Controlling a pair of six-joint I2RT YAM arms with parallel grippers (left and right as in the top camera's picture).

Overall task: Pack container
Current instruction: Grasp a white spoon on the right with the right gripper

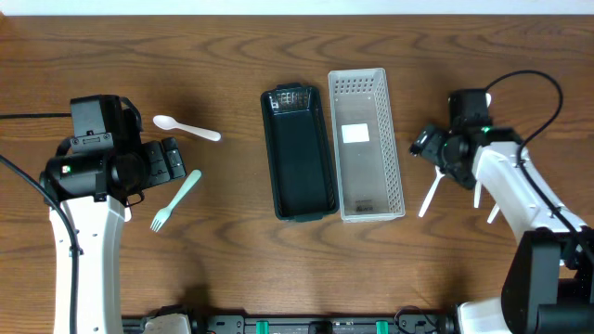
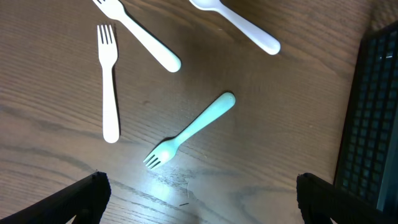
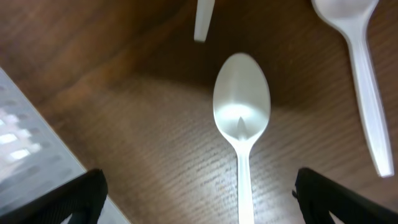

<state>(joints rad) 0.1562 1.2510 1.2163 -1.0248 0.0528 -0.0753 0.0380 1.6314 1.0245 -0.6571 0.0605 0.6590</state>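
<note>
A dark green container (image 1: 299, 153) and a white perforated basket (image 1: 368, 144) lie side by side mid-table. My left gripper (image 1: 172, 160) is open and empty above a teal fork (image 1: 176, 199), near a white spoon (image 1: 186, 128). The left wrist view shows the open jaws (image 2: 199, 205), the teal fork (image 2: 193, 129), two white forks (image 2: 109, 84) (image 2: 140, 34) and the spoon (image 2: 239, 25). My right gripper (image 1: 427, 144) is open and empty just right of the basket. The right wrist view shows its jaws (image 3: 199, 199) straddling a white spoon (image 3: 241, 118).
More white utensils lie right of the basket (image 1: 430, 195) (image 1: 494, 215). The right wrist view shows a second white spoon (image 3: 364, 62), a handle end (image 3: 203, 18) and the basket's edge (image 3: 25, 155). The dark container's edge (image 2: 373, 112) shows in the left wrist view.
</note>
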